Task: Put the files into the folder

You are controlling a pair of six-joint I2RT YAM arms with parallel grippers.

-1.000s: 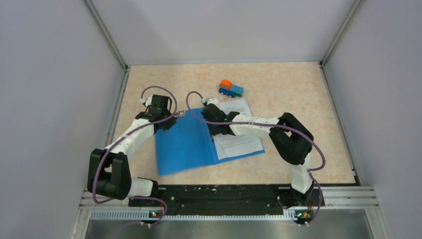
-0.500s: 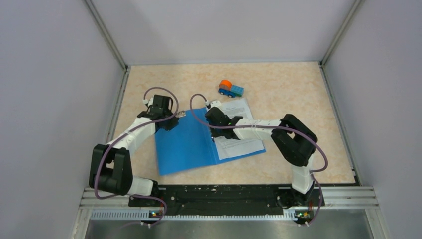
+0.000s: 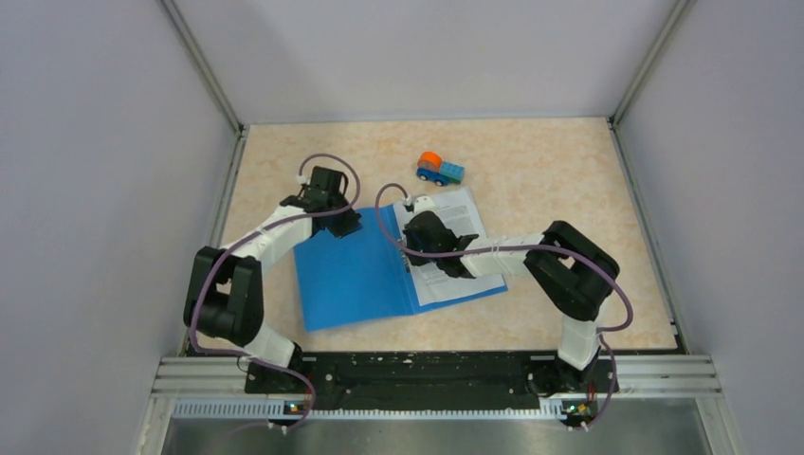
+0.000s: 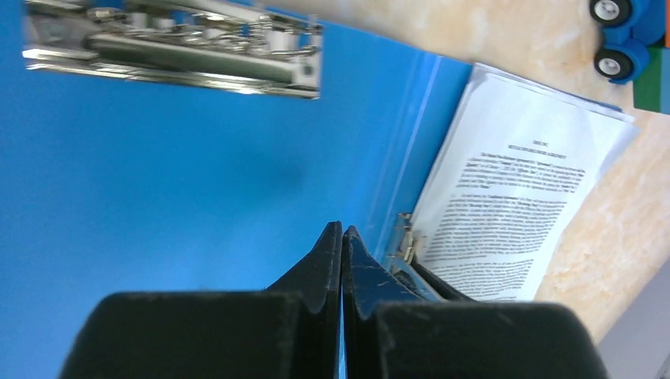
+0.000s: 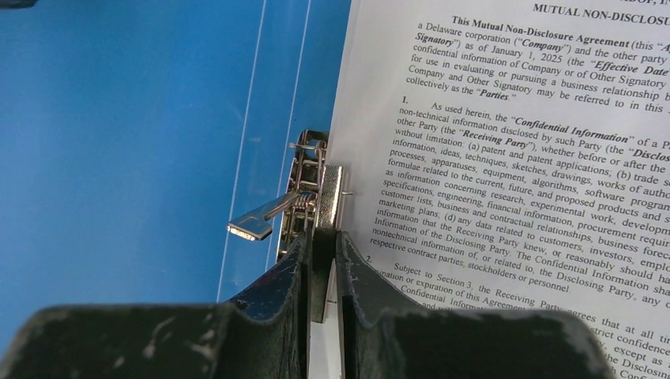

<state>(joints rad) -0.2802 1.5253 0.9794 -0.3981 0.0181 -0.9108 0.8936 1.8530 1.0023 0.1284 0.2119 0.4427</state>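
Right hand point(image 5: 322, 243) pinches one folder's point(image 5: 118, 118) clip point(image 5: 314, 193) beside one files stack point(image 5: 513, 158).

The top sheet of the files point(image 5: 513, 158) carries the only legible print, seen in the right wrist view. Its bold heading reads "MUTUAL NON-DISCLOSU", cut off by the frame edge. The body opens "This Mutual Non-Disclosure Agreement" and names "a Delaware corporation ("Company")" and "January 1, 2025 (the "Effective Date"". A paragraph numbered "1." begins "As used herein, the "Confidential Information"". "Receiving Party", "Disclosing Party", "Parties" and "Section 3" also stand there. In the left wrist and top views the print is too small to read.
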